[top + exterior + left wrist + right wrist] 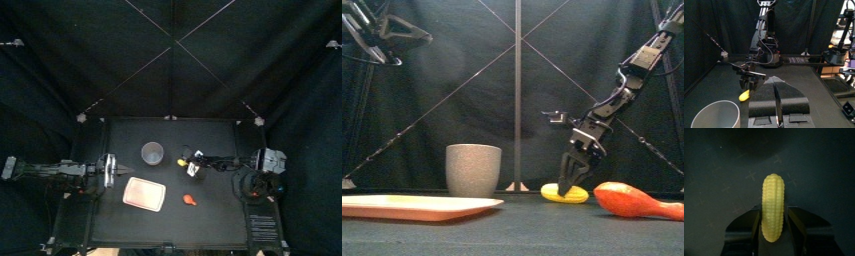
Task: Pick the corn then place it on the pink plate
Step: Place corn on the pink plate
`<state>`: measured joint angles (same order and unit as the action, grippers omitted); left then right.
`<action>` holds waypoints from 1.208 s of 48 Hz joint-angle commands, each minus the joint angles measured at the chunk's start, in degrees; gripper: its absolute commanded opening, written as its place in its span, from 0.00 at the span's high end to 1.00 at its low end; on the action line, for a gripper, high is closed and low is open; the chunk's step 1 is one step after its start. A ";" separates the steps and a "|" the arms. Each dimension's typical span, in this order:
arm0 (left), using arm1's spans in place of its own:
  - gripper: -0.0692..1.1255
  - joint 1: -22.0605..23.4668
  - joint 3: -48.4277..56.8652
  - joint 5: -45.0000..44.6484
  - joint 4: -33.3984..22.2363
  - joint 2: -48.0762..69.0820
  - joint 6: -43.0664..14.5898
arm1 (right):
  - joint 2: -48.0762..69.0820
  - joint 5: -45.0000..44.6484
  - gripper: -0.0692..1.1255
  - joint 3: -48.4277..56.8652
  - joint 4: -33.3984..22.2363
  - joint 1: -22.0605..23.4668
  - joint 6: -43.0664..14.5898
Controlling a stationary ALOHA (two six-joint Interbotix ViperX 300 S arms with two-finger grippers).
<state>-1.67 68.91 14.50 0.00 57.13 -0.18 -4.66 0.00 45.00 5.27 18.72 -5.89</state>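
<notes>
A yellow corn cob [567, 194] lies on the table right of the middle. My right gripper [571, 180] reaches down to it at a slant, and in the right wrist view its open jaws stand on both sides of the corn [773, 190] near one end. The corn [183, 163] still touches the table. The flat pink plate [144, 192] lies in front and to the left of it, nothing on it. At the table's left my left gripper [104, 172] rests, its jaws together on nothing [779, 97].
A tall grey speckled cup [154, 152] stands behind the plate, just left of the corn. A red-orange toy food [639, 201] lies near the front, right of the plate [416, 207].
</notes>
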 commanded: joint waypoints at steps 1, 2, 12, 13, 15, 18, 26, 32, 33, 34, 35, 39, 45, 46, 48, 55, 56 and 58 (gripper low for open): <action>0.97 0.09 -0.88 0.26 0.09 0.00 0.00 | 1.58 0.18 0.53 -2.29 0.70 -0.35 -0.26; 0.97 0.09 -0.88 0.26 0.09 0.00 0.00 | 1.76 0.18 0.55 -2.72 0.79 -0.70 -0.35; 0.97 0.09 -0.97 0.26 0.09 0.00 0.00 | 2.64 -1.67 0.56 -10.90 0.62 -8.00 -0.44; 0.97 0.09 -0.97 0.26 0.09 0.00 0.00 | 2.55 -1.76 0.56 -11.78 0.53 -8.70 -0.44; 0.97 0.09 -0.97 0.26 0.18 0.00 0.00 | 2.55 -1.76 0.56 -13.62 0.62 -10.11 -0.35; 0.97 -0.09 -1.05 0.26 0.18 0.09 -0.09 | 2.02 -1.76 0.56 -16.44 0.53 -12.39 -0.09; 0.97 -0.26 -0.97 0.26 0.18 0.88 -0.09 | -1.67 -1.67 0.56 -22.76 0.44 -17.58 -0.18; 0.97 -0.35 -0.88 0.26 0.62 1.76 -0.09 | -5.54 -1.67 0.56 -26.37 0.53 -19.78 -0.18; 0.97 -0.44 -0.97 0.26 0.70 1.85 -0.09 | -6.15 -1.67 0.56 -26.98 0.44 -20.04 -0.18; 0.97 -0.44 -0.88 0.26 0.70 2.11 -0.09 | -6.77 -1.58 0.56 -27.51 0.53 -20.39 -0.18; 0.97 -0.44 -0.88 0.26 0.79 2.20 -0.09 | -7.47 -1.49 0.56 -28.21 0.53 -20.65 -0.18; 0.97 -0.53 -0.88 -0.09 0.88 2.46 -0.09 | -10.72 -0.88 0.56 -31.46 0.44 -21.88 -0.18; 0.97 -1.23 -0.79 -1.85 0.88 2.64 -0.09 | -14.50 -0.70 0.55 -35.24 0.44 -22.76 -0.18; 0.97 -1.41 -0.79 -2.20 0.88 2.64 -0.09 | -15.03 -0.70 0.54 -35.77 0.44 -22.85 -0.18; 0.97 -1.58 -0.79 -2.90 0.79 2.72 -0.09 | -15.91 -0.70 0.53 -36.74 0.44 -22.94 -0.18; 0.97 -1.93 -0.79 -5.01 0.88 2.81 -0.09 | -17.58 -0.79 0.41 -38.06 0.44 -23.20 -0.44; 0.97 -2.02 -0.79 -5.27 0.88 2.90 -0.09 | -17.67 -0.79 0.40 -37.97 0.44 -23.29 -0.44; 0.97 -2.02 -0.79 -5.45 0.88 2.90 -0.09 | -17.67 -0.79 0.36 -37.97 0.53 -23.47 -0.53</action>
